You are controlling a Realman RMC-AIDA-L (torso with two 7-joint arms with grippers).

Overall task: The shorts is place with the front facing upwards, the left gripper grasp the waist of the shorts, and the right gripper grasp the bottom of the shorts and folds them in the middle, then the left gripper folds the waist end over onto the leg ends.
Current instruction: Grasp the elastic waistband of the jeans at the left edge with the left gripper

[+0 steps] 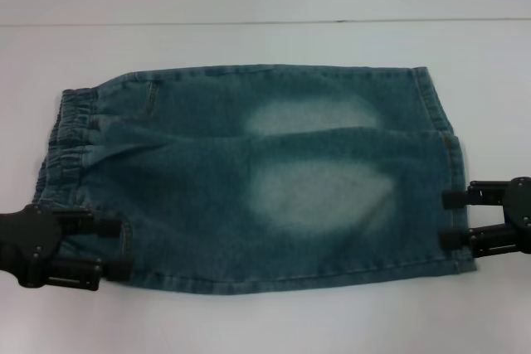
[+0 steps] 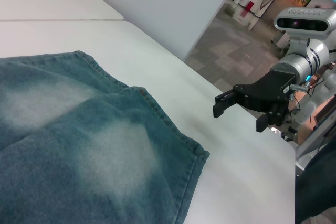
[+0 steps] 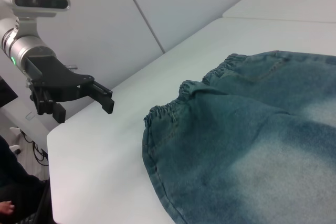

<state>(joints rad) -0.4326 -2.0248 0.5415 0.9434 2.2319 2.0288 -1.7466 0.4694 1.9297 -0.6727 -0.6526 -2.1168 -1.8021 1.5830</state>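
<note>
Blue denim shorts (image 1: 265, 180) lie flat on the white table (image 1: 249, 321), elastic waist (image 1: 66, 138) at the left, leg ends (image 1: 448, 163) at the right. My left gripper (image 1: 116, 246) is open at the near corner of the waist, its fingertips at the fabric's edge. At the near leg hem my right gripper (image 1: 450, 220) also stands open. In the left wrist view the right gripper (image 2: 239, 114) hangs open, apart from the hem corner (image 2: 197, 156). The right wrist view has the left gripper (image 3: 100, 95) open, a little off the waist (image 3: 178, 98).
The table edge runs close behind each gripper (image 2: 252, 156) (image 3: 68, 145), with floor beyond it. My wrist camera (image 2: 304, 22) shows on the right arm. Bare white table surrounds the shorts on the far side (image 1: 265, 39).
</note>
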